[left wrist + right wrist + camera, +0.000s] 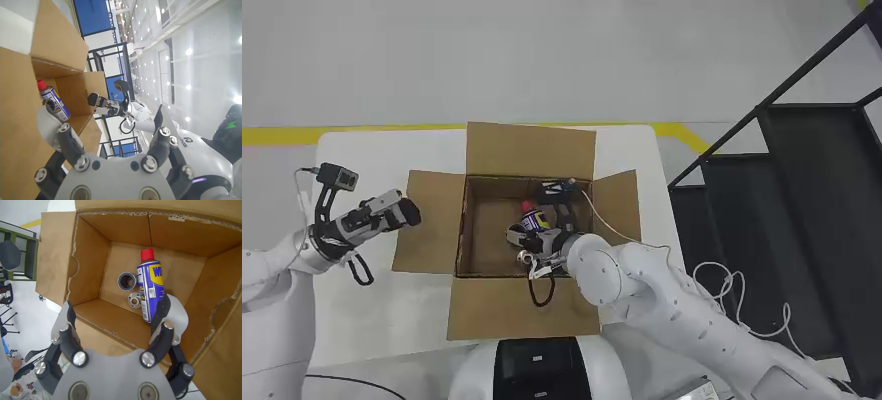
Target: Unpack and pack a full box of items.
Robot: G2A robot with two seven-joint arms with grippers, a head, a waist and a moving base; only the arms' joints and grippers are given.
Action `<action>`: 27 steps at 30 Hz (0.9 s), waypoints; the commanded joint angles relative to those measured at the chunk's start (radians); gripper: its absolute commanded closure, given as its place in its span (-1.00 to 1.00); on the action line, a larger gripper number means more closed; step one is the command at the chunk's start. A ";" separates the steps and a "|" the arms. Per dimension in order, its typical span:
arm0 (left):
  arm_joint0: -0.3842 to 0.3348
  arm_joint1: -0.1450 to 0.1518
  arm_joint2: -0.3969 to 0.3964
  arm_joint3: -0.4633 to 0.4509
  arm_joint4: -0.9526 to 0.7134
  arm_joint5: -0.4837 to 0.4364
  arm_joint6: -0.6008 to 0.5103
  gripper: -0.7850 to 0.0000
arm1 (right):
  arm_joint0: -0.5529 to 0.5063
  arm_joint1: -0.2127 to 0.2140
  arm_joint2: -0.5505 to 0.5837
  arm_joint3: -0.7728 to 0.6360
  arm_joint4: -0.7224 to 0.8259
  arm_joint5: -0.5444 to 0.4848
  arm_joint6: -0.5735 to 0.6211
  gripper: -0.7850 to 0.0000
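An open cardboard box (532, 150) stands on the white table with all its flaps spread. Inside it a blue spray can (151, 285) with a red cap lies on its side beside a grey ring (127, 281) and a metal flange (134, 300). My right gripper (117, 300) hangs open over the box's near side, one finger (170, 309) next to the can's lower end, nothing held. In the top view it (540, 245) sits just on the near side of the can (532, 218). My left gripper (405, 212) is open and empty over the box's left flap, facing the can (53, 102).
Bare white table (362, 300) lies left of the box and in front of its left flap. A black stair frame (782, 200) stands beyond the table's right edge. A yellow floor line (342, 132) runs behind the table.
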 commanded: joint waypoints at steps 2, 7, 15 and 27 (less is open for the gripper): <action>-0.003 0.002 0.001 0.013 0.007 0.004 0.003 -1.00 | 0.000 0.000 0.000 0.000 0.002 -0.001 0.000 -1.00; -0.003 0.002 0.001 0.013 0.007 0.004 0.003 -1.00 | 0.000 0.000 0.000 0.000 0.002 -0.001 0.000 -1.00; 0.017 0.007 -0.014 0.016 0.041 0.013 0.075 -1.00 | 0.000 0.000 0.000 0.000 0.002 -0.001 0.000 -1.00; -0.063 0.037 -0.008 0.197 0.286 -0.058 0.102 -1.00 | 0.000 0.000 0.000 0.000 0.002 -0.001 0.000 -1.00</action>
